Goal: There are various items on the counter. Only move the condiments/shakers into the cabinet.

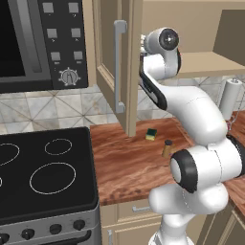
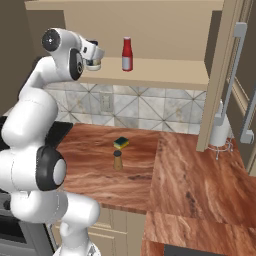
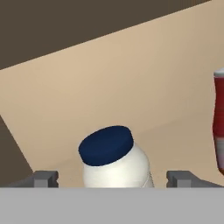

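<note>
White jar [image 3: 114, 164] with its dark blue lid is standing upright between the 2 finger tips of the gripper [image 3: 113, 179], which is reaching to the tan shelf of the open cabinet [image 2: 165, 77]; the fingers [image 3: 43, 178] are standing wide of the jar on both sides, apart from it, so nothing is being gripped. The red squeeze bottle [image 2: 127, 55] is standing upright on that shelf near the jar. The tan-brown shaker [image 2: 118, 160] is standing on the wood-grain counter [image 2: 190, 185], just beside the green-and-yellow sponge [image 2: 120, 143].

Glossy red-brown wood-grain counter [image 2: 190, 175]; matt beige cabinet shelf [image 2: 165, 72].
</note>
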